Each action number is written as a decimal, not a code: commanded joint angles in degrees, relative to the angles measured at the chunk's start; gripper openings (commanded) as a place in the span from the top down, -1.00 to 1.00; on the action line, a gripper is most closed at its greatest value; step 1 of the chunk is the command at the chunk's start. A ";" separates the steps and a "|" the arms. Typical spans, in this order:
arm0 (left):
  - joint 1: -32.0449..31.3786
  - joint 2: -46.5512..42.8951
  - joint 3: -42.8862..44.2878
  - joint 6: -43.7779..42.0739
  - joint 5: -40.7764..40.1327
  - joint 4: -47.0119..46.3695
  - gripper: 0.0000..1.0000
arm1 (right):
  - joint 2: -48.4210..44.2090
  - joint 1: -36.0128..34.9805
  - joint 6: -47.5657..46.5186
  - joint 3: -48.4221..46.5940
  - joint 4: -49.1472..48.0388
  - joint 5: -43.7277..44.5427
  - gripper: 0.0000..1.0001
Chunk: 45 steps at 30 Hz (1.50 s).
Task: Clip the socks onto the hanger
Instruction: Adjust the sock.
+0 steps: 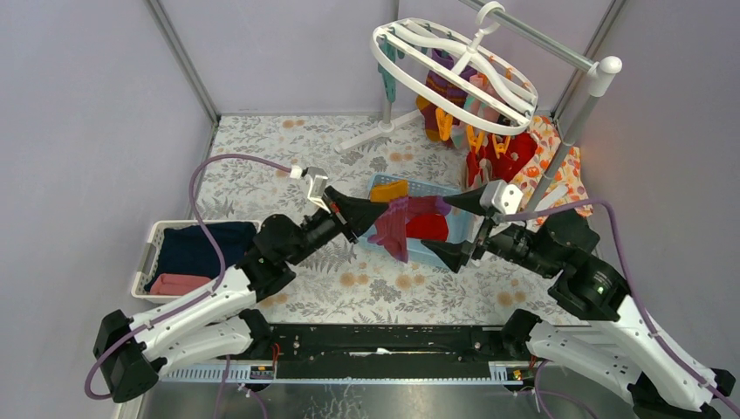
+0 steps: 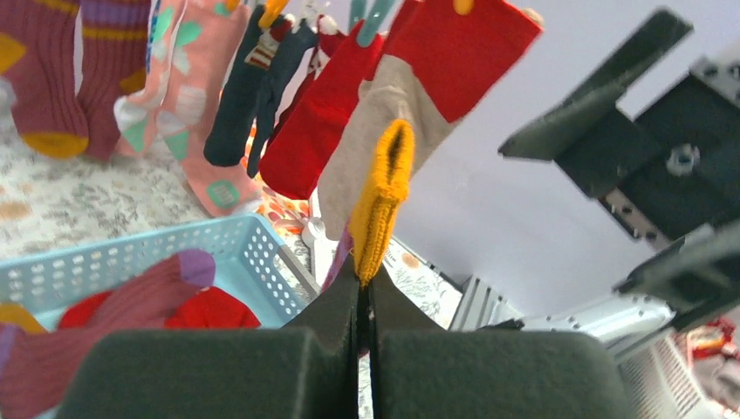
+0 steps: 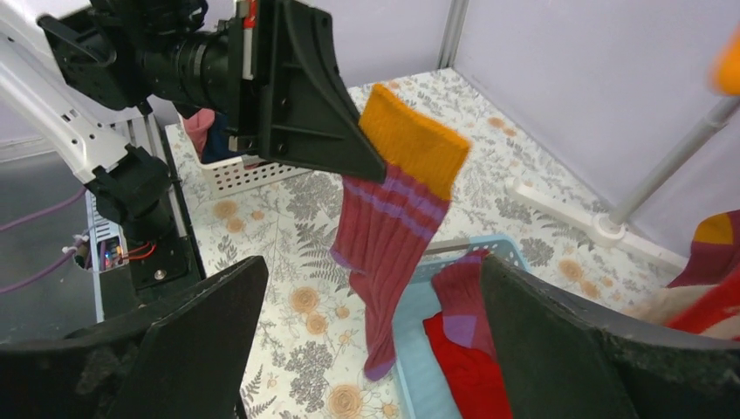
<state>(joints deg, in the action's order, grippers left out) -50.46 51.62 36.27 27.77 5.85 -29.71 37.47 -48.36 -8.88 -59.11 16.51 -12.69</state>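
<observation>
**STATUS: SOCK GRIPPED AT BASKET, HANGER AT FAR RIGHT CORNER**

The left gripper (image 1: 382, 209) reaches over the middle of the bench (image 1: 262, 166). Its jaws are pressed together on the orange cuff of a maroon sock (image 3: 393, 218). The sock hangs straight down from them at the left end of the light-blue basket (image 2: 113, 257).

The right gripper (image 1: 454, 227) faces the left gripper across the basket. Its jaws are spread wide, hold nothing, and are clear of the sock. A red sock (image 1: 428, 227) and a second maroon one lie in the basket.

The hanger (image 1: 379, 42) hangs tilted from a rack bar (image 1: 558, 48) above the far right corner of the bench. Clipped socks (image 1: 515, 155), mostly red, dangle under it. A white basket (image 1: 147, 253) holding navy and pink cloth sits at the left edge.
</observation>
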 commanded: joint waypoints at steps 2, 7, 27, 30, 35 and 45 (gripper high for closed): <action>-2.37 2.78 5.39 13.82 -12.59 7.50 1.00 | 1.63 0.20 1.62 4.40 -3.89 -2.73 -0.99; -5.31 3.76 8.69 17.90 -22.04 13.27 1.00 | 4.00 -1.10 0.88 7.78 -8.59 -0.01 -0.99; -10.01 9.10 16.01 23.21 -40.33 21.14 1.00 | 18.86 -20.58 -5.99 12.26 -34.73 40.05 -0.86; -10.06 9.14 16.91 24.09 -40.76 21.36 1.00 | 19.87 -22.65 -7.92 13.53 -38.20 45.19 -0.86; -10.17 8.71 17.17 26.74 -39.84 21.80 1.00 | 20.33 -23.69 -11.23 15.99 -46.40 49.26 -0.81; -10.53 8.96 17.60 31.51 -39.31 22.64 1.00 | 28.52 -27.27 -20.66 16.53 -62.73 58.70 -0.59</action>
<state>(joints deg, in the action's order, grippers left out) -60.40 60.73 51.86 56.64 -31.97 -7.81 63.83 -74.17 -23.90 -42.78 -34.61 38.61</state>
